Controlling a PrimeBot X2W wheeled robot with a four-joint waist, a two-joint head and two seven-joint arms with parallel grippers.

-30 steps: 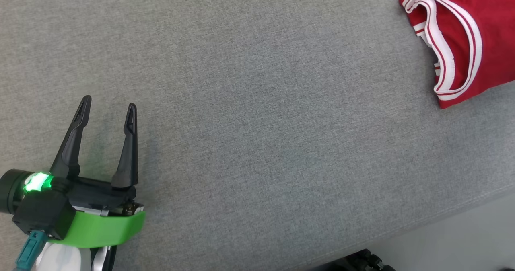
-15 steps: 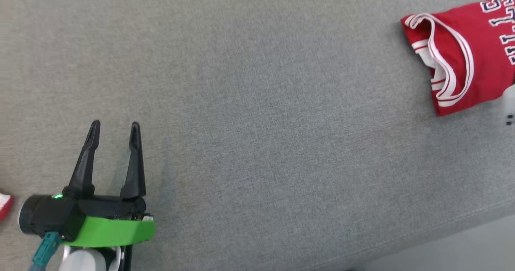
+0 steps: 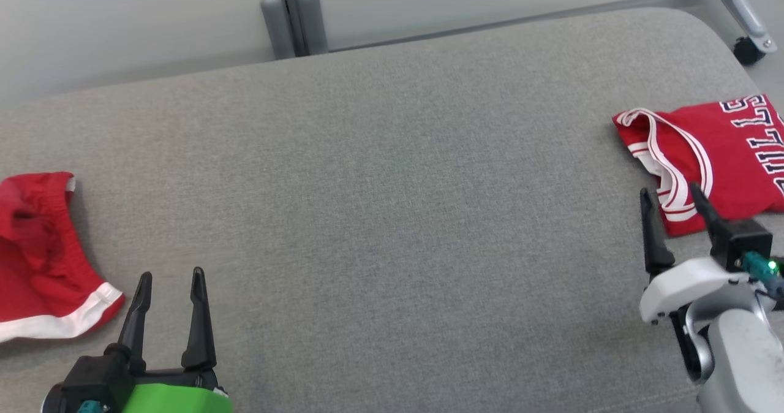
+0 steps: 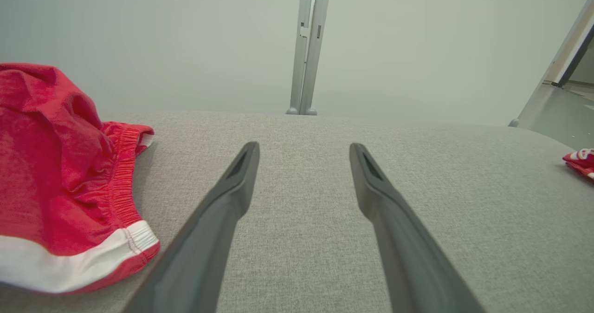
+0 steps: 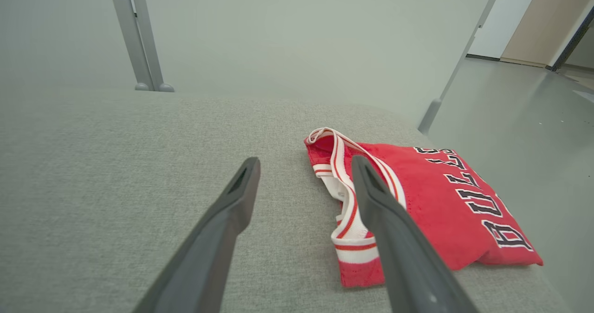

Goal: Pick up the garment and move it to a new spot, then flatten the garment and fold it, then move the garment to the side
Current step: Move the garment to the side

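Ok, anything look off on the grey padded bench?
Only the red shorts with a white hem, crumpled at the left end of the bench. The red lettered jersey sits neatly folded at the right end; nothing spilled or damaged.

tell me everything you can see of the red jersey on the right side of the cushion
The red jersey is a knit top, looking like sports mesh, with white-and-red striped trim at its openings and dark, white-edged letters reading BULLS. It lies folded into a flat, compact rectangle on the grey cushion, near its right end, trim edge facing the centre. The right pincer, open, is right at its near edge; it is raised clear of the fabric.
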